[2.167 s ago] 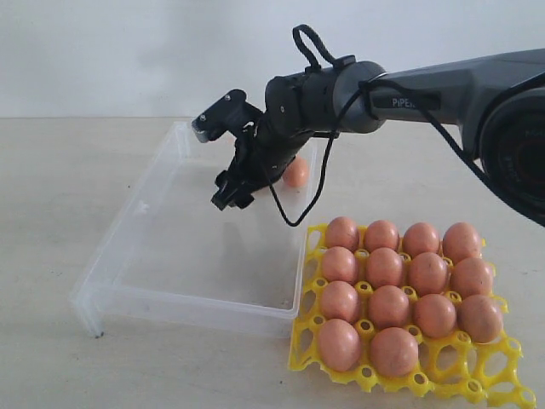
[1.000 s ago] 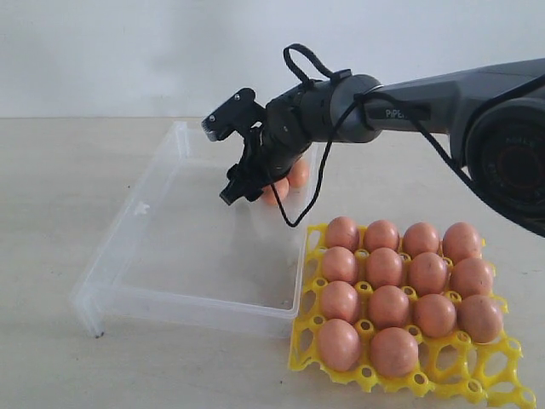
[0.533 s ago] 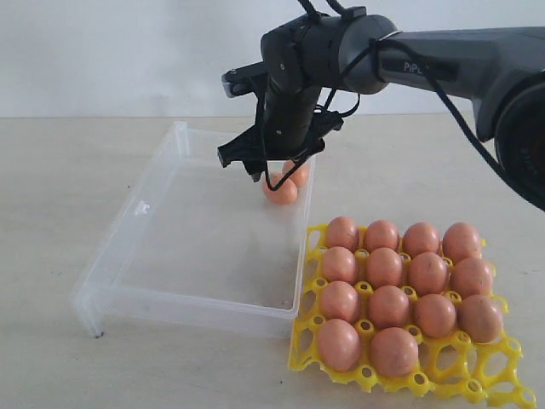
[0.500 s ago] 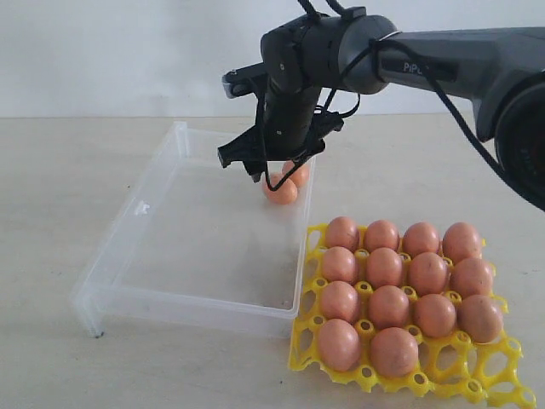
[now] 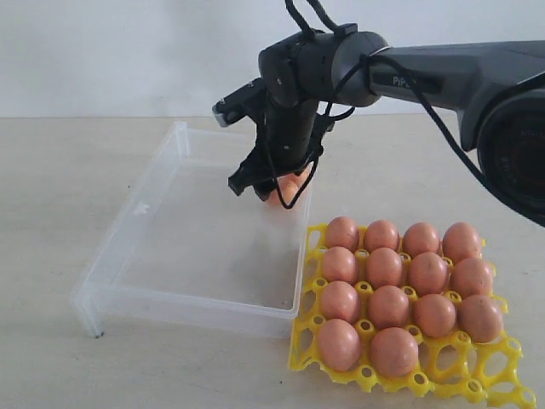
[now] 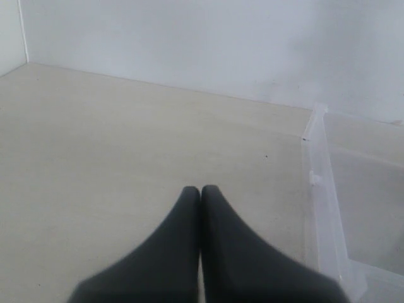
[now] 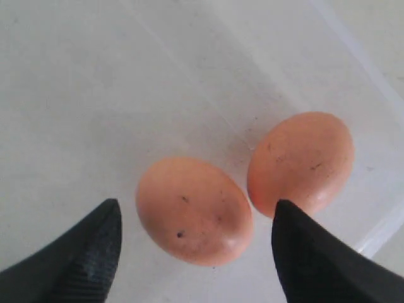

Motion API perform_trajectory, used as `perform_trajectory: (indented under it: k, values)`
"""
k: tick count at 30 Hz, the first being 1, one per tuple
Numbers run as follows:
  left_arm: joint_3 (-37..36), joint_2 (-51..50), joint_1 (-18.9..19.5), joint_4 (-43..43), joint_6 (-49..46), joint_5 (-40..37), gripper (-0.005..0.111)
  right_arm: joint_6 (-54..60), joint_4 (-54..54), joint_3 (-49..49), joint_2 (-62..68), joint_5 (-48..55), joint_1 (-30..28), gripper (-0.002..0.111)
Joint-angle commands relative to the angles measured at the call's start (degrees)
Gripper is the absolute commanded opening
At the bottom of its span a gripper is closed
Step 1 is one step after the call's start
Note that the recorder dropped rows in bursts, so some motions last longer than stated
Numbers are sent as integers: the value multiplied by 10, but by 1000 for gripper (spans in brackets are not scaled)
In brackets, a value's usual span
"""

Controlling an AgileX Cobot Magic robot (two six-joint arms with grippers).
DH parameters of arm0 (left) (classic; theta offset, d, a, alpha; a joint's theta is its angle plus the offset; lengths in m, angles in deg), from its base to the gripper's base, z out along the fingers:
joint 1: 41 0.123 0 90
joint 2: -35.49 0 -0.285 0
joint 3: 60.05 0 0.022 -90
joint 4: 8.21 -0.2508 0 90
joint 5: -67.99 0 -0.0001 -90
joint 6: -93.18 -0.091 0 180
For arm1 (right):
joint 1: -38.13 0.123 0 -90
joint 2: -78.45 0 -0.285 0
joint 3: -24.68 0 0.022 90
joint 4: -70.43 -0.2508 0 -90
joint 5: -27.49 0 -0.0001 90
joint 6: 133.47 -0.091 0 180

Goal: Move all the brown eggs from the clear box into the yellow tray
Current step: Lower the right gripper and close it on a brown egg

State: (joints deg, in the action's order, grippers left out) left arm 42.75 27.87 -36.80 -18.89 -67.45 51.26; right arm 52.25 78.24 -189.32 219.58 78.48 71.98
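Two brown eggs lie touching in the far right corner of the clear box (image 5: 170, 256): a speckled one (image 7: 194, 210) and a second one (image 7: 300, 162) beside the wall. My right gripper (image 7: 197, 208) is open, its fingers either side of the speckled egg without touching it. From the exterior view the right gripper (image 5: 271, 192) hangs low over those eggs (image 5: 287, 189) and hides most of them. The yellow tray (image 5: 502, 351) holds several brown eggs (image 5: 385, 267); two cups at its front right are bare. My left gripper (image 6: 201, 189) is shut and empty over the tabletop.
The clear box's wall (image 6: 319, 189) stands just beside the left gripper. The tray's edge sits against the box's right side. The right arm's black cable (image 5: 300, 183) hangs down over the box corner. A pale wall runs behind the table.
The right gripper has moved across over the two eggs and turned, now covering most of them in the exterior view. The eggs and tray have not moved.
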Motion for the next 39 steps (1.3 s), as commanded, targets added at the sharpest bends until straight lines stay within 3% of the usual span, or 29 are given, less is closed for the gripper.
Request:
perform_trajectory:
  k: [1, 6, 19, 22, 24, 25, 30, 33, 39]
  values:
    - [0, -2, -3, 4, 4, 0, -4, 160, -2, -2, 5, 10, -2, 64]
    - [0, -2, -3, 4, 4, 0, -4, 255, -2, -2, 7, 7, -2, 64]
    - [0, -2, -3, 4, 4, 0, -4, 236, -35, -2, 32, 13, -2, 63]
    - [0, -2, -3, 4, 4, 0, -4, 221, -35, -2, 32, 9, -2, 40]
    - [0, -2, -3, 4, 4, 0, -4, 221, -35, -2, 32, 9, -2, 8]
    - [0, -2, -3, 4, 4, 0, -4, 216, -35, -2, 32, 9, -2, 0]
    - [0, -2, -3, 4, 4, 0, -4, 205, -37, -2, 32, 14, -2, 1]
    - [0, -2, -3, 4, 4, 0, -4, 131, -54, -2, 21, 30, -2, 1]
    - [0, -2, -3, 4, 4, 0, -4, 145, -213, -1, -67, 15, -2, 0]
